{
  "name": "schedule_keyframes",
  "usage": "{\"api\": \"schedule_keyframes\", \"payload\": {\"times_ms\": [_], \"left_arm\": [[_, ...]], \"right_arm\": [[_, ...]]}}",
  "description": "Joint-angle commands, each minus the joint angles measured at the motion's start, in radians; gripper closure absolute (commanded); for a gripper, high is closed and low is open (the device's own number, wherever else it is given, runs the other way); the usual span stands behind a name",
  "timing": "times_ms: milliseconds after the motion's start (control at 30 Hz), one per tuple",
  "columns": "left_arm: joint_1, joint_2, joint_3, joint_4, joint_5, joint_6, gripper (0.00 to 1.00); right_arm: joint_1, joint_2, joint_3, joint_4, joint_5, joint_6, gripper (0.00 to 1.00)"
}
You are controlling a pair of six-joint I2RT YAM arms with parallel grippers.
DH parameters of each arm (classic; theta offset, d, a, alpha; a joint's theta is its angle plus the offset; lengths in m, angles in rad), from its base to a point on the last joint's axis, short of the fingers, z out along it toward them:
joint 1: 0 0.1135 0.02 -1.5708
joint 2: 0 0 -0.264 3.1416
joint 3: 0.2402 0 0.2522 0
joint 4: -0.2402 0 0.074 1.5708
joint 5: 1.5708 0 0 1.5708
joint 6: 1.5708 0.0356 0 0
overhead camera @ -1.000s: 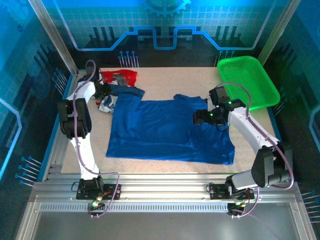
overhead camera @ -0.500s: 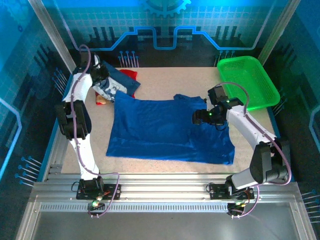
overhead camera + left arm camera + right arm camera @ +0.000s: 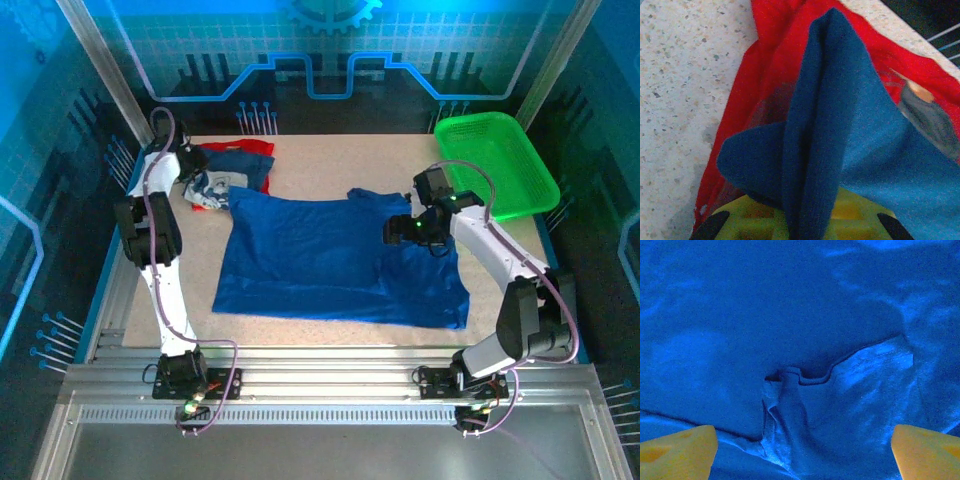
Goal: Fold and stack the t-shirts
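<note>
A royal blue t-shirt [image 3: 340, 255] lies spread flat in the middle of the table. My right gripper [image 3: 400, 230] hovers open over its right part; in the right wrist view the yellow fingertips [image 3: 677, 450] stand wide apart above a wrinkled hem fold [image 3: 800, 390]. At the far left back, my left gripper [image 3: 190, 168] is shut on the navy/white t-shirt [image 3: 218, 185]. A pinched navy fold [image 3: 815, 150] rises from between the jaws. The red t-shirt [image 3: 770, 60] lies under it, and it shows as a red strip [image 3: 245, 148] at the table's back.
A green mesh basket [image 3: 500, 160] sits at the back right corner. The speckled tabletop [image 3: 340, 165] is bare between the shirts and the basket. A metal frame post [image 3: 110, 80] stands close behind the left arm.
My left gripper lifted the navy/white t-shirt towards the back left, over the red one, then came down a little. The right gripper has barely shifted.
</note>
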Motion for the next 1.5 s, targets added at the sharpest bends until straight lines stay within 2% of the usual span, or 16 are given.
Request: {"api": "schedule_keyframes", "payload": {"times_ms": [0, 300, 433, 633, 833, 933, 1033, 1167, 1267, 1300, 1367, 1467], "left_arm": [[0.020, 0.026, 0.078, -0.024, -0.041, -0.036, 0.99], [0.078, 0.071, 0.147, -0.039, -0.026, -0.167, 1.00], [0.089, 0.104, 0.168, -0.061, 0.016, -0.219, 0.99], [0.084, 0.113, 0.135, 0.032, 0.209, -0.244, 0.88], [0.042, 0.106, 0.101, 0.057, 0.277, -0.220, 0.86], [0.040, 0.084, 0.052, 0.089, 0.279, -0.247, 0.75], [0.045, 0.067, 0.040, 0.057, 0.244, -0.237, 0.52], [0.063, 0.033, 0.039, 0.024, 0.227, -0.214, 0.38], [0.094, 0.007, 0.064, -0.064, 0.134, -0.224, 0.30], [0.109, -0.006, 0.069, -0.091, 0.100, -0.238, 0.22], [0.135, -0.045, 0.069, -0.122, 0.040, -0.253, 0.14], [0.157, -0.113, 0.081, -0.159, -0.059, -0.244, 0.09]], "right_arm": [[0.017, 0.021, 0.040, -0.012, -0.005, -0.013, 0.09], [0.024, 0.087, 0.065, -0.040, 0.015, -0.012, 0.09], [0.026, 0.095, 0.061, -0.035, 0.010, -0.011, 0.09], [0.026, 0.095, 0.052, -0.031, 0.010, -0.017, 0.09], [0.027, 0.093, 0.040, -0.022, 0.011, -0.017, 0.09], [0.027, 0.092, 0.035, -0.014, 0.005, -0.012, 0.09], [0.027, 0.085, 0.028, -0.011, 0.004, -0.010, 0.09], [0.027, 0.075, 0.017, -0.008, 0.008, -0.010, 0.09], [0.026, 0.066, 0.014, -0.002, 0.004, -0.010, 0.09], [0.026, 0.065, 0.015, -0.002, 0.001, -0.011, 0.09], [0.026, 0.060, 0.023, -0.006, -0.007, -0.015, 0.09], [0.026, 0.047, 0.026, -0.008, -0.007, -0.021, 0.08]]}}
